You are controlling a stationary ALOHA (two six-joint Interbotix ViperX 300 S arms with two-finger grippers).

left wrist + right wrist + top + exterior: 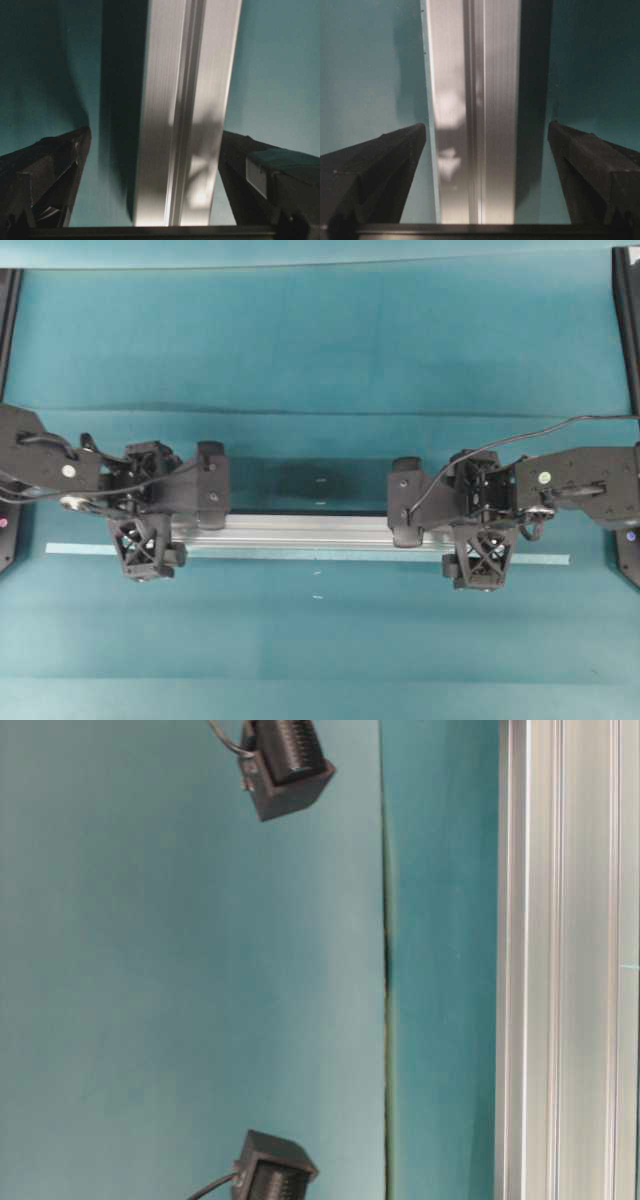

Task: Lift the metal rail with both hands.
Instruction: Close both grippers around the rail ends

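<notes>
Across the lower middle of your overhead frame, the metal rail (300, 532) lies flat on the teal table (320, 350), running left to right. No brand, label or readable writing shows on it in any view; you see only its lengthwise grooves.

Just below it, a thin pale tape strip (300, 554) runs parallel and reaches further toward both edges of the frame.

Your left gripper (148, 510) sits over the rail's left end and your right gripper (480, 520) over its right end. Both have their fingers spread wide, one on each side of the rail.

Only the wrist views show you the clearance. From the left wrist, the rail (185, 115) runs up the centre of the frame between the dark fingers (45, 175), with teal table visible on either side; the right-hand finger is right up against its edge. From the right wrist, the rail (472, 110) likewise stands between the spread fingers (375, 170), apart from both, with a shadow along its right side.

The table-level view gives you something else: the rail (565, 960) fills the right edge of the frame as a bright grooved band, and two small black boxy devices with cables (285, 765) appear at the upper and lower left, well apart from each other. You cannot tell from that view alone what they are for.
</notes>
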